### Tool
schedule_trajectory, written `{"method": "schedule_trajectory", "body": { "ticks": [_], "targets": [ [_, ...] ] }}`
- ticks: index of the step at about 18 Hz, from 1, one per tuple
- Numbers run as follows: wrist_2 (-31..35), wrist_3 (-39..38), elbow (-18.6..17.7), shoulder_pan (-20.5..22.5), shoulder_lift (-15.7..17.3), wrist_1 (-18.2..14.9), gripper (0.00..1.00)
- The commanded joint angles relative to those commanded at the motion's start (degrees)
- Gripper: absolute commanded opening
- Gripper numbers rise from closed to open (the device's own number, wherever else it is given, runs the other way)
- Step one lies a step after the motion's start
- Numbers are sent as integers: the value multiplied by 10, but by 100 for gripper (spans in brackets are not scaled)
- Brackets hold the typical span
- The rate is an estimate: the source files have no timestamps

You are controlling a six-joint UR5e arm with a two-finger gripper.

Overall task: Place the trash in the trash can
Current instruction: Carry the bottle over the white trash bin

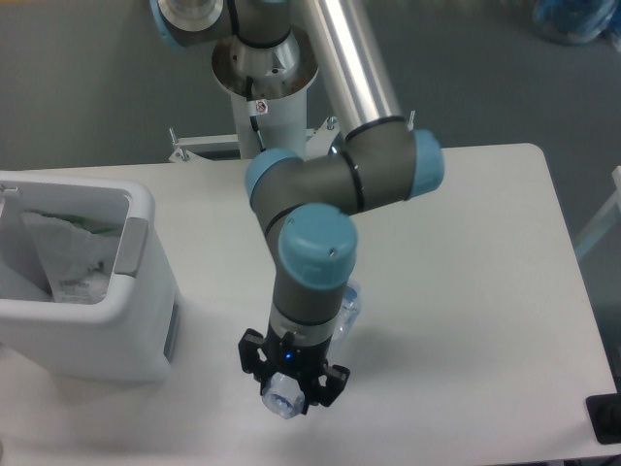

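Note:
The clear plastic bottle (283, 401) is held between the fingers of my gripper (291, 391), which is shut on it. Its other end (349, 297) shows past the wrist on the right, and the arm hides its middle. The gripper hangs over the front middle of the table and looks raised toward the camera. To the left stands the trash can (139, 216), a boxy white bin with a thick rim. Inside it lies the wrinkly clear plastic bag (66, 260) with a green strip. About a hand's width of table separates the gripper from the bin's side.
The arm's own base column (264, 92) rises behind the table's back edge. A blue bundle (572, 19) lies on the floor at the top right. A dark object (604, 419) sits on the table's front right corner.

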Motion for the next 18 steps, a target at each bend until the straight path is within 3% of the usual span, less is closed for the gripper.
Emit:
{"method": "schedule_trajectory", "body": {
  "ticks": [6,11,18],
  "targets": [
    [-99,-21,25,18,54,0,55],
    [-198,-53,64,18,71,7,55],
    [-373,-49,62,10,96,15,56]
  ]
}}
